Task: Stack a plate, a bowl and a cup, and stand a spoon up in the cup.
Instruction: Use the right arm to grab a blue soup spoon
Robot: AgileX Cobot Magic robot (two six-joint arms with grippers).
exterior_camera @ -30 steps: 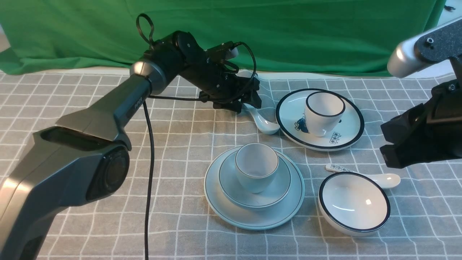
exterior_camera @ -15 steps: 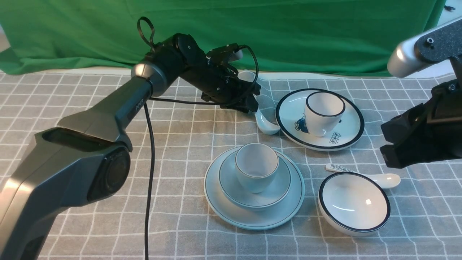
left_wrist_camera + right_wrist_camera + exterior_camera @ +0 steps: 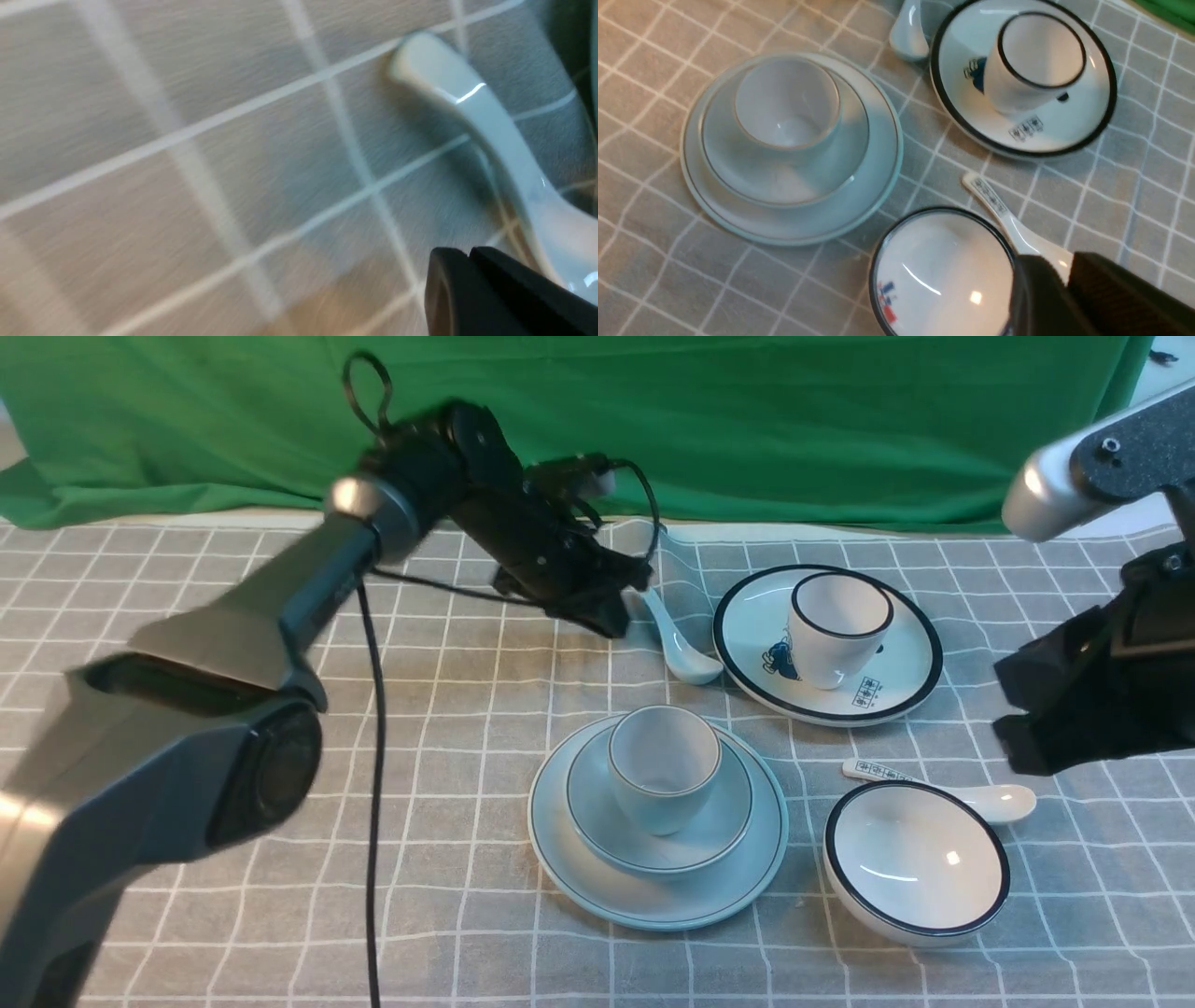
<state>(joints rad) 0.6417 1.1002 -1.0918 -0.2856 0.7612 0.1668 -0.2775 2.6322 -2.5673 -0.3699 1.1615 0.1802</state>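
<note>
Well, the table (image 3: pixel 448 915) is covered in a grey checked cloth (image 3: pixel 187 560), with a green backdrop (image 3: pixel 794 429) hanging behind it. On the pale blue plate (image 3: pixel 752 887) sits the bowl (image 3: pixel 730 817), and the cup (image 3: pixel 663 779) stands in the bowl. Beyond the plate's far edge the spoon (image 3: pixel 689 660) lies on the cloth, scoop end nearer the plate. The left fingers (image 3: pixel 504 298), pressed together on nothing, sit just beside its handle. The right fingers (image 3: pixel 1111 294) hang off to the plate's right; whether they're parted I cannot tell.
</note>
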